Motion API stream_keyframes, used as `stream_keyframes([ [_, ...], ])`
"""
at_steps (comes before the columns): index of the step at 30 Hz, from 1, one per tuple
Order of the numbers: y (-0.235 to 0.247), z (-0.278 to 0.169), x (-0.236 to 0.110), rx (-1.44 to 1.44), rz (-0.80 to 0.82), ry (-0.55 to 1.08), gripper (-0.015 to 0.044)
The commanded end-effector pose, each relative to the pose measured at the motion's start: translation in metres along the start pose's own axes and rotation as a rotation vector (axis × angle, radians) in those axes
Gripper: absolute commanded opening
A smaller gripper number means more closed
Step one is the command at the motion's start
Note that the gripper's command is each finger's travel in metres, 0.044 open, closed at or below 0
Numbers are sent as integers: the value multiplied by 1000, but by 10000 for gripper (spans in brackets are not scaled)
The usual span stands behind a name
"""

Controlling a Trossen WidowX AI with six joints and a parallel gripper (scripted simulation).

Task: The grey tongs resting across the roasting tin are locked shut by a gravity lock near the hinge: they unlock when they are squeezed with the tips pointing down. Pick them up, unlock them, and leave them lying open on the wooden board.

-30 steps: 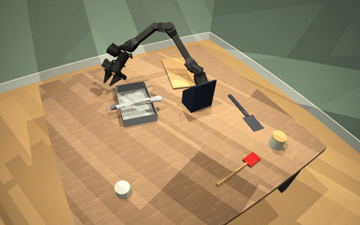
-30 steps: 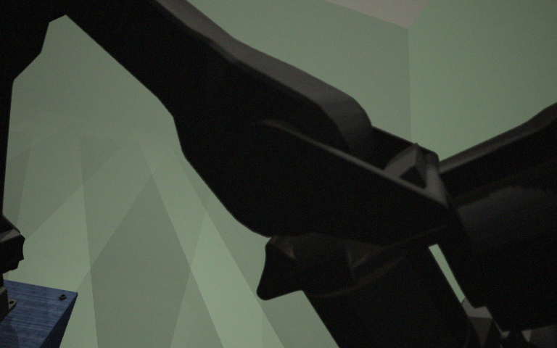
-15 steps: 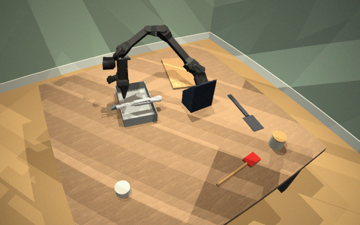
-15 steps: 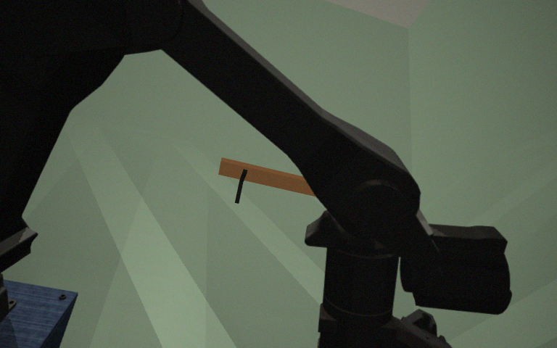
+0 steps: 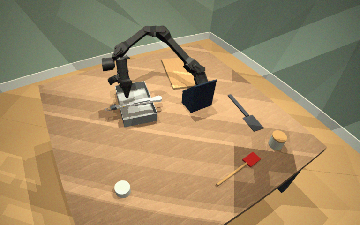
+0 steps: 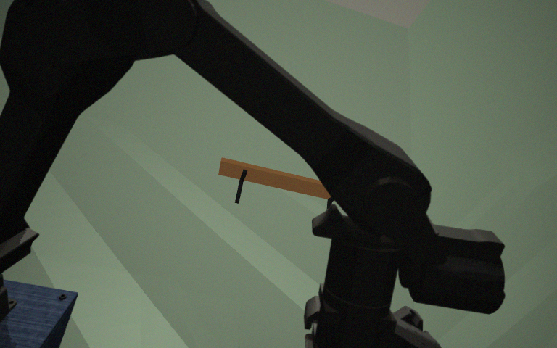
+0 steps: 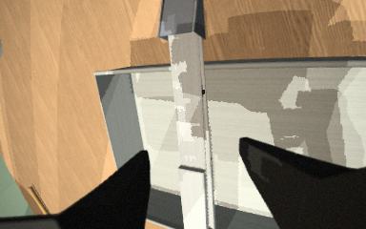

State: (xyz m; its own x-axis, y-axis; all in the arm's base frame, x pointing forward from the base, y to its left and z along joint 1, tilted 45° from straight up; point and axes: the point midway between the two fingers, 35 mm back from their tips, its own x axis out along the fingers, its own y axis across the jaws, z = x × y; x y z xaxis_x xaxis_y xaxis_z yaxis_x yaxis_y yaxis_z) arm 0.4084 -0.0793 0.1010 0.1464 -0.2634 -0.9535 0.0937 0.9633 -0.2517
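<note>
The grey tongs (image 5: 142, 101) (image 7: 191, 110) lie across the roasting tin (image 5: 140, 119) (image 7: 116, 114), with both ends past its walls; their arms are close together. The dark end piece points left in the top view and up in the wrist view. My gripper (image 5: 127, 97) (image 7: 194, 151) points down above the tin and the tongs. It is open, and in the wrist view the tongs run between its two fingertips with a gap on each side. The wooden board (image 5: 169, 75) lies at the back of the table, partly behind my arm. The exterior view shows neither tongs nor fingertips.
My arm stands on a dark blue block (image 5: 198, 96) (image 6: 36, 312) right of the tin. A dark spatula (image 5: 252, 123), a lidded jar (image 5: 276, 141), a red-headed tool (image 5: 251, 159) and a white round pot (image 5: 122, 189) stand or lie farther off. A shelf (image 6: 275, 177) hangs on the wall.
</note>
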Motion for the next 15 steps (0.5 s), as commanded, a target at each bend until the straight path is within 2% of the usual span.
stream_keyframes([
  [1,-3,0,1,-6,-4,8,260],
  [15,-3,1,18,-6,-4,8,260],
])
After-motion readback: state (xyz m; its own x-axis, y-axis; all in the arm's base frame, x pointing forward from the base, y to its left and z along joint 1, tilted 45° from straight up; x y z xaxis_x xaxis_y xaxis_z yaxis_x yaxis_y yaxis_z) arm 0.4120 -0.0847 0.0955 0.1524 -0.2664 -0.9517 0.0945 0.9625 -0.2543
